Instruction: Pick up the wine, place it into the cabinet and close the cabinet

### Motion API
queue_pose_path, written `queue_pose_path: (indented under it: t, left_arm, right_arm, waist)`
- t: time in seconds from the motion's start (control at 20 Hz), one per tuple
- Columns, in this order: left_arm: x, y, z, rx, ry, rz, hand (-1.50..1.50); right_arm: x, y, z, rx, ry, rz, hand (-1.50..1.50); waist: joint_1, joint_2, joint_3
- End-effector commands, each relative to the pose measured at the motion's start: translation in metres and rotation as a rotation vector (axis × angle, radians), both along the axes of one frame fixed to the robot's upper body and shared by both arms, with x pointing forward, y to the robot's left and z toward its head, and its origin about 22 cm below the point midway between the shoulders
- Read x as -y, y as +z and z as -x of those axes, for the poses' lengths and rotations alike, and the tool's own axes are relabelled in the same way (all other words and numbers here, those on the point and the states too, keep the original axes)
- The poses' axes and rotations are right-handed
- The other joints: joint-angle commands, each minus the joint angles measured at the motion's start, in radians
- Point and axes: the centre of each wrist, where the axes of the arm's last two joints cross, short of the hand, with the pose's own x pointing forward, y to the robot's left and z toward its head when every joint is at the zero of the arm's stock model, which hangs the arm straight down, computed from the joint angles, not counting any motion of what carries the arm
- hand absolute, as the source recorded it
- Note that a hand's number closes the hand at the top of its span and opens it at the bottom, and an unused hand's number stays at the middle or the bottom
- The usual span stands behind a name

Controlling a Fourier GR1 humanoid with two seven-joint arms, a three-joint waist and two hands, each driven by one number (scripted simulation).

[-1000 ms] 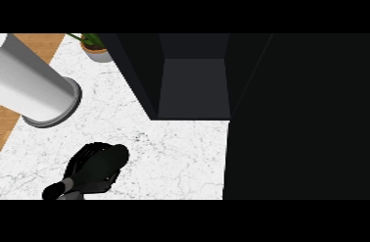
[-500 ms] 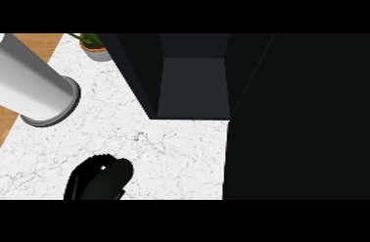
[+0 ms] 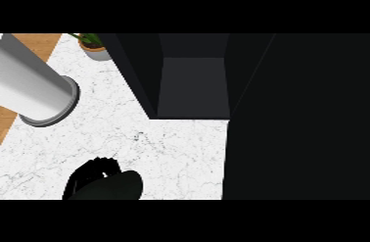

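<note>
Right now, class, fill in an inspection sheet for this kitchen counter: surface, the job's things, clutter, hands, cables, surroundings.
Surface: white marbled counter, with a strip of wood showing at its left edge.
Job's things: dark cabinet stands open, its inside bare as far as it shows; its door cannot be told apart from the dark mass at the right. Wine: dark bottle, held in the left hand.
Clutter: grey cylinder on a round base at the left; small potted plant at the far left corner.
Hands: left hand low over the counter at the lower edge, fingers not readable. Right hand: nothing seen.
Cables: nothing seen.
Surroundings: nothing seen beyond the counter.
</note>
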Motion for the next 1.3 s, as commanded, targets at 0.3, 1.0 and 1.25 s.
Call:
queue_pose_path:
  t: [0.3, 1.0, 1.25]
  left_arm:
    - [0.045, 0.087, -0.039, 0.072, 0.012, 0.008, 1.5]
    - [0.107, 0.132, -0.091, 0.089, 0.043, -0.036, 1.5]
    - [0.12, 0.144, -0.125, 0.088, 0.064, -0.122, 1.5]
  right_arm:
    - [0.015, -0.005, -0.007, -0.011, 0.001, -0.011, -1.5]
    - [0.005, -0.021, -0.014, -0.009, 0.001, 0.004, -1.5]
    - [0.004, -0.019, 0.001, -0.006, -0.011, -0.008, -1.5]
  waist:
    - [-0.01, 0.003, -0.001]
    - [-0.013, 0.003, -0.002]
    - [-0.017, 0.003, -0.001]
